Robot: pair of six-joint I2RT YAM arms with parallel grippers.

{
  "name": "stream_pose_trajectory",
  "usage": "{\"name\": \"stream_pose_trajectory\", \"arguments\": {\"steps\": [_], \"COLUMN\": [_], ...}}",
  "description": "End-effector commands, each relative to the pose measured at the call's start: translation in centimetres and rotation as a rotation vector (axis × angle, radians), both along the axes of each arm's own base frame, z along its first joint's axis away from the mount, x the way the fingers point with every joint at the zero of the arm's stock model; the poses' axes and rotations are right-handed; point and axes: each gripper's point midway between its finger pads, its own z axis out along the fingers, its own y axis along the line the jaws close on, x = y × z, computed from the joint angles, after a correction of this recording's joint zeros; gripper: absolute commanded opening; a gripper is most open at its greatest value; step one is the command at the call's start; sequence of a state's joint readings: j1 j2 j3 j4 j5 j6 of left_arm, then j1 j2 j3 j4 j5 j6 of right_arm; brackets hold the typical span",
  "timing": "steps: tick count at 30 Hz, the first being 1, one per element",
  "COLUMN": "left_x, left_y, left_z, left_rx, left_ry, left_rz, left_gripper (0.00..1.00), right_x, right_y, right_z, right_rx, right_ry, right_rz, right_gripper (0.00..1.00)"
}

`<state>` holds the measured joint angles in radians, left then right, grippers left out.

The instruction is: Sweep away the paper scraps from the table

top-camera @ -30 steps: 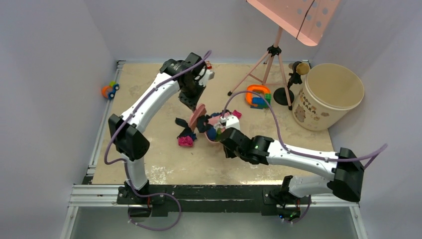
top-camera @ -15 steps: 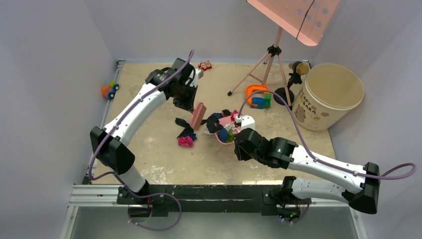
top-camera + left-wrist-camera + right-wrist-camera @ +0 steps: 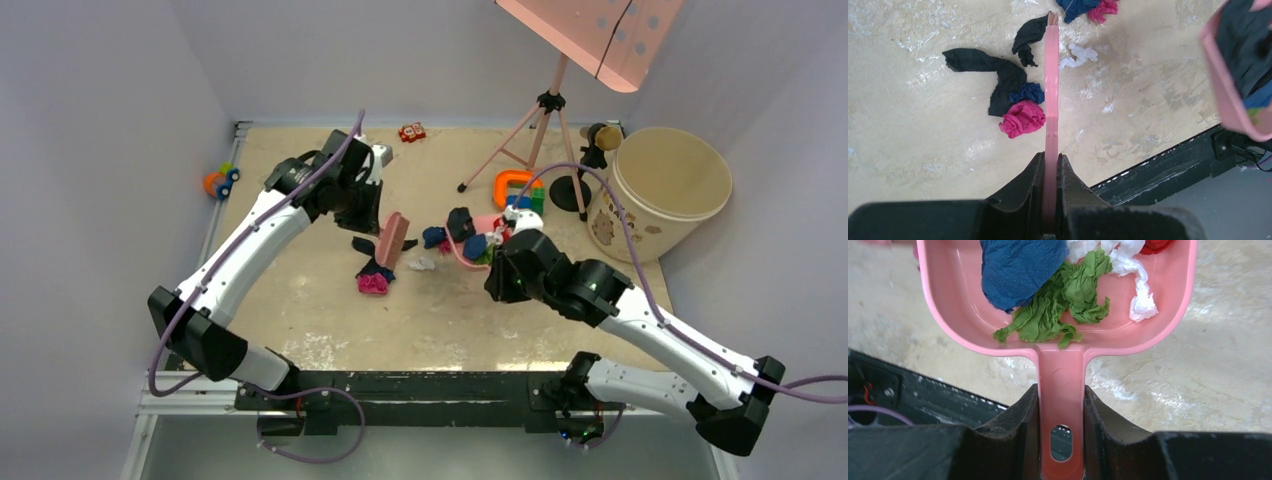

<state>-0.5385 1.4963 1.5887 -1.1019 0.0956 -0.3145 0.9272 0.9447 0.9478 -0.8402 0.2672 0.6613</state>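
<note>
Partly done: right gripper (image 3: 1060,407) pinches loaded dustpan (image 3: 1060,367), left gripper (image 3: 1050,167) clamps brush (image 3: 393,238); unswept paper scraps (image 3: 373,283) lie on table (image 3: 300,330), seven o'clock of brush.

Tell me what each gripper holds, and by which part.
Left gripper: the brush, clamped at its handle end. Right gripper: the dustpan, clamped by its handle.

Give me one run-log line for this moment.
left end effector shut on brush | right end effector shut on dustpan | paper scraps in dustpan, some on table
</note>
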Motion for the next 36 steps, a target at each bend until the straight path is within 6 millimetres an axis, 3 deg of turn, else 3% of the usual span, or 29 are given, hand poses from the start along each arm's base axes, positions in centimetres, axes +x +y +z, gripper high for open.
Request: {"name": "stream_pose_trajectory", "arguments": {"steps": [1, 7, 13, 22, 29, 36], "left_x": [-0.9, -2.6, -4.3, -5.9, -6.3, -6.4], "left_y": [0.3, 1.1, 1.3, 1.6, 1.1, 0.5], "left_z": [0.9, 0.3, 0.5, 0.1, -0.7, -1.6], "left_rx": [-0.040, -0.048, -0.075, -0.078, -0.094, -0.111], "left_ry": [-0.042, -0.040, -0.035, -0.022, -0.006, 0.018], "left_rz": [0.007, -0.005, -0.037, -0.098, -0.140, -0.162], "left_gripper": [0.00, 0.00, 0.00, 0.00, 0.00, 0.00], "right_x": [2.4, 4.2, 4.9, 5.0, 5.5, 9.2], "right_y": [-2.5, -8.1, -11.1, -17.5, -21.1, -23.6], "right_z": [3.7, 5.9, 8.3, 11.5, 12.2, 14.1], "right_rx": [0.016, -0.126, -0.192, -0.281, -0.308, -0.186], "right_ry": [-0.057, -0.086, -0.117, -0.115, -0.085, -0.122], "right_rz": [-0.112, -0.335, -0.480, -0.702, -0.799, -0.844], "right_gripper": [0.00, 0.00, 0.00, 0.00, 0.00, 0.00]}}
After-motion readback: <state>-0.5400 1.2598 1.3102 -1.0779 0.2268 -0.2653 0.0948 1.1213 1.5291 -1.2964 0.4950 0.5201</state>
